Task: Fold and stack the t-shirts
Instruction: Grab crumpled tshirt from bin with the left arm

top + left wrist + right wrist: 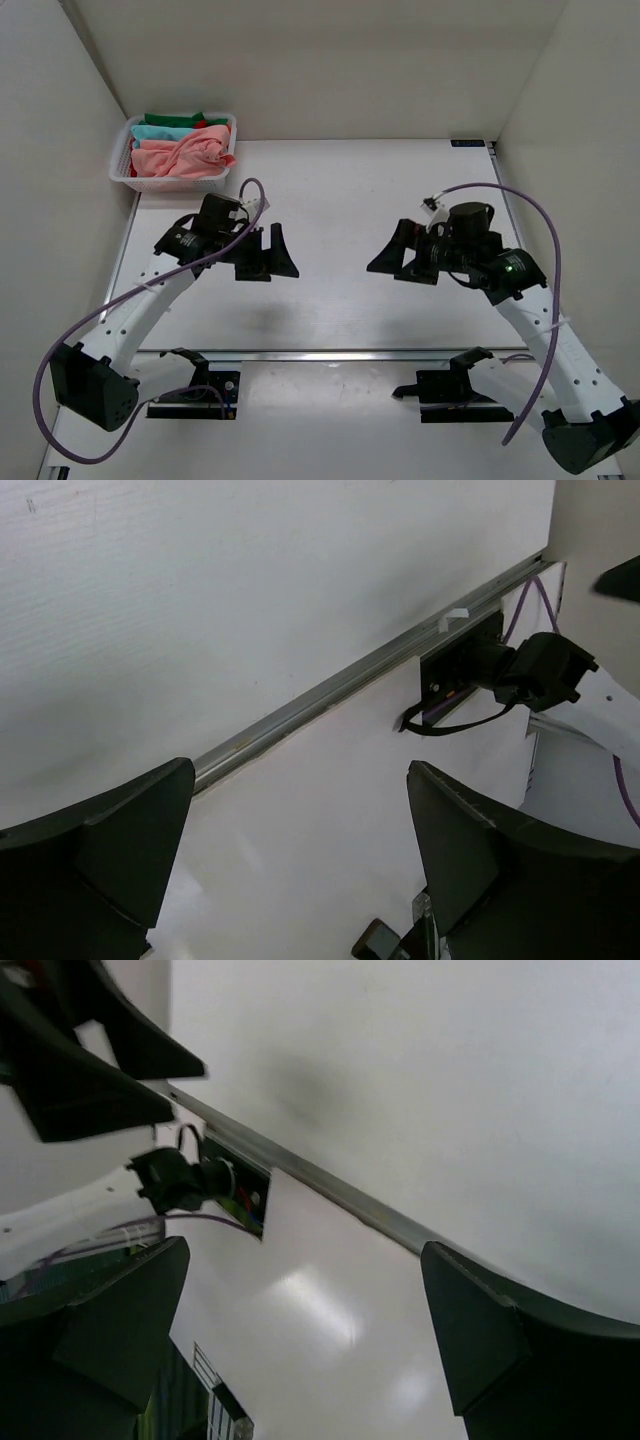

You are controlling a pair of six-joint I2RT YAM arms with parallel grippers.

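Observation:
The t-shirts lie bunched in a white lattice basket (pixel 124 165) at the table's back left. A salmon-pink shirt (pixel 180 156) is on top, with teal (pixel 160 132), green (pixel 175 119) and red (pixel 217 123) cloth behind it. My left gripper (pixel 268 252) hangs open and empty over the white table, well in front of the basket. My right gripper (pixel 400 255) is open and empty at centre right, facing the left one. In both wrist views, the left gripper (pixel 300 825) and the right gripper (pixel 305 1310) hold nothing between their dark fingers. No shirt shows in the wrist views.
White walls (pixel 40 150) close the table on the left, back and right. A metal rail (pixel 330 354) runs across the near edge, also in the left wrist view (pixel 330 685) and right wrist view (pixel 330 1195). Purple cables (pixel 540 215) loop off both arms.

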